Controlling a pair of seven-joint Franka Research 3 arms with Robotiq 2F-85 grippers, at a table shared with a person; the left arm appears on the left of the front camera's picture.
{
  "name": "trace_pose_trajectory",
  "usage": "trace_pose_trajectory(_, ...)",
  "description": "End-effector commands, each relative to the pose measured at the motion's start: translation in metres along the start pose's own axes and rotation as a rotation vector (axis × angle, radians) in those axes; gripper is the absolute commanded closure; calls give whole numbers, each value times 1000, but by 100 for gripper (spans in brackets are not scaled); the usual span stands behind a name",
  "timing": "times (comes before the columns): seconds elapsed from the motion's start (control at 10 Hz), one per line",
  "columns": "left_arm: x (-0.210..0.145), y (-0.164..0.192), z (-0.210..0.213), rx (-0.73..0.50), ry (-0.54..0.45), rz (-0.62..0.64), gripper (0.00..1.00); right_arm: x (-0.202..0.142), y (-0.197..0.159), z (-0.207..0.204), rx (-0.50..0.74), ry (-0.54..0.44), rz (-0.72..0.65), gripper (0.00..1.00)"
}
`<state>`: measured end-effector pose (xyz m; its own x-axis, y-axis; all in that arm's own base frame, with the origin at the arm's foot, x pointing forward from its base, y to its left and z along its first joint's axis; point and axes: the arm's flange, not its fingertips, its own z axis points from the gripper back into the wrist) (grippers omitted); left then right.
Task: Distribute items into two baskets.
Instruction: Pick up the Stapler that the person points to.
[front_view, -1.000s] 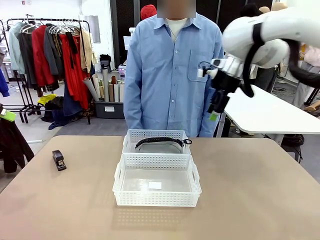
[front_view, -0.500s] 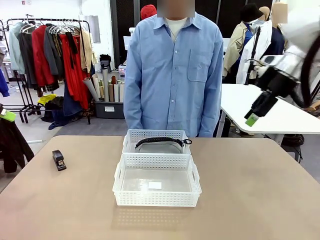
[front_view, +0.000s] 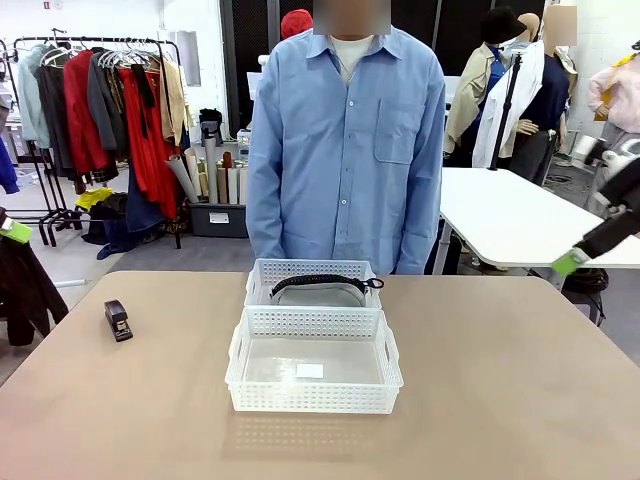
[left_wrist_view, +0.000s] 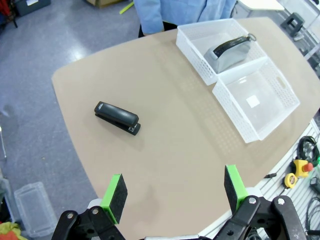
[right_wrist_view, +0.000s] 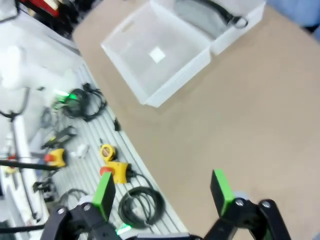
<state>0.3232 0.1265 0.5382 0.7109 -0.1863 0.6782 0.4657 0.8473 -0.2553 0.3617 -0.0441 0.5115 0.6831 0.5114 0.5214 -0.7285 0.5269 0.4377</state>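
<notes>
Bearing a stapler (front_view: 118, 320), tan table (front_view: 520, 390), clothes rack (front_view: 100, 95) behind, white table (front_view: 520, 225) right.

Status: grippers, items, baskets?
Left gripper and right gripper open, empty. Grey fabric waist bag in far white perforated plastic basket; small black stapler loose on table. Near basket empty.

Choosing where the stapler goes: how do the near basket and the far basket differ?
The near basket is empty; the far basket holds the grey waist bag. The near basket has a small white label on its floor; the far basket shows none. Both are white, perforated and rectangular.
</notes>
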Motion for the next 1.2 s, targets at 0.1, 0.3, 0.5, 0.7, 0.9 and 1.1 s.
trace_pose_trajectory(0.1,0,0,1,-5,-4,0,0,-34,-18,13,110,-98,-73,0)
trace_pose_trajectory(0.3,0,0,1,-5,-4,0,0,-51,-23,14,109,-137,-103,0)
trace_pose_trajectory(0.5,0,0,1,-5,-4,0,0,-51,-21,15,92,-122,-108,0)
trace_pose_trajectory(0.7,0,0,1,-5,-4,0,0,-54,-26,20,94,-100,-124,0)
trace_pose_trajectory(0.9,0,0,1,-5,-4,0,0,-54,-26,20,94,-100,-124,0)
trace_pose_trajectory(1.1,0,0,1,-5,-4,0,0,-54,-26,20,94,-100,-124,0)
